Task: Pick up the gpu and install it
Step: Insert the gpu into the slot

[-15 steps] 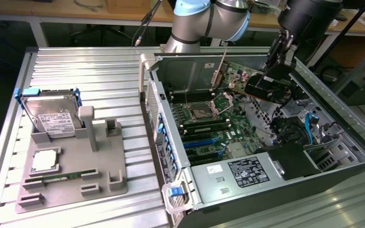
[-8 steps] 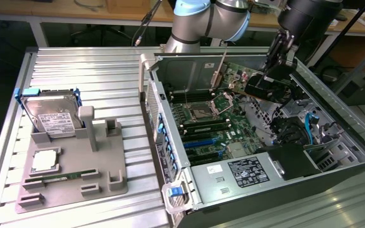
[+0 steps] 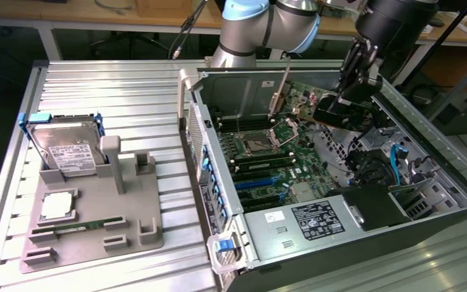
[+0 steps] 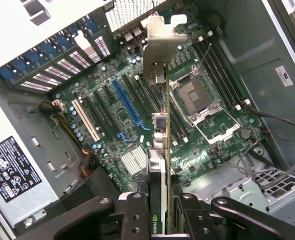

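My gripper [image 4: 160, 202] is shut on the gpu [image 4: 160, 150], which I see edge-on in the wrist view, its silver end bracket [image 4: 160, 42] pointing away from me. The card hangs above the green motherboard [image 4: 202, 130] inside the open computer case [image 3: 217, 182], high up and to the side of the long blue slot [image 4: 130, 105] and not seated in it. In the exterior view the gripper [image 3: 331, 112] sits over the far right part of the case, and the gpu [image 3: 298, 108] reaches from it toward the case's back wall. Black fingers [image 4: 135, 212] clamp both faces of the card.
On the exterior view's left stands a grey fixture [image 3: 128, 237] holding an upright hard drive [image 3: 71, 152], a processor [image 3: 58, 205] and a memory stick [image 3: 79, 226]. The case holds a power supply [image 3: 315, 219], cables [image 3: 396, 161] and a drive cage [image 3: 379, 207].
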`<state>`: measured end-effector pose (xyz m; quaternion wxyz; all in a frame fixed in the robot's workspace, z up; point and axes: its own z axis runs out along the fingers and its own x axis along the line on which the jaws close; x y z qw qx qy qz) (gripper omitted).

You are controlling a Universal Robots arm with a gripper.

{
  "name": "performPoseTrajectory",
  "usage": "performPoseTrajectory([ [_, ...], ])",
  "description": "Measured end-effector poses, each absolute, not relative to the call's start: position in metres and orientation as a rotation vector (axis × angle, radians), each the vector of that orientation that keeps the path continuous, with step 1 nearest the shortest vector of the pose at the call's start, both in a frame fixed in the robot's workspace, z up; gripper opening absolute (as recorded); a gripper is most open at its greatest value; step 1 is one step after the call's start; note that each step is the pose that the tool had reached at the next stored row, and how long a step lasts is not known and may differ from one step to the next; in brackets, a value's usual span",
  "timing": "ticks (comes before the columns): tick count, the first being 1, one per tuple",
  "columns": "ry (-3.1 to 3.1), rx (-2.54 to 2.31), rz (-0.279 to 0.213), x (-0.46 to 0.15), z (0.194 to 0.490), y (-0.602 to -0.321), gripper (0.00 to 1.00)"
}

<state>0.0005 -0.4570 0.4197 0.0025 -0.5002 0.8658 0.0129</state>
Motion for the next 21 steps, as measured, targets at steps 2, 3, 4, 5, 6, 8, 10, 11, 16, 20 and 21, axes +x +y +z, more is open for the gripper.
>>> performPoseTrajectory([
  [2,2.706,-1.587,0.04,0.0005,0.4197,-0.457,0.27],
  [3,2.7,-1.596,0.04,0.0005,0.4197,-0.457,0.27],
  [4,2.694,-1.606,0.041,0.0005,0.4197,-0.457,0.27],
  [5,2.688,-1.616,0.041,0.0005,0.4197,-0.457,0.27],
  [6,2.681,-1.629,0.041,0.0004,0.4197,-0.457,0.27],
  [8,2.666,-1.653,0.041,0.0005,0.4197,-0.457,0.27],
  [10,2.653,-1.675,0.041,0.0005,0.4197,-0.457,0.27],
  [11,2.646,-1.686,0.041,0.0005,0.4197,-0.457,0.27],
  [16,2.598,-1.76,0.041,0.0005,0.4197,-0.457,0.27],
  [20,2.54,-1.845,0.041,0.0005,0.4197,-0.457,0.27],
  [21,2.523,-1.869,0.041,0.0004,0.4197,-0.457,0.27],
])
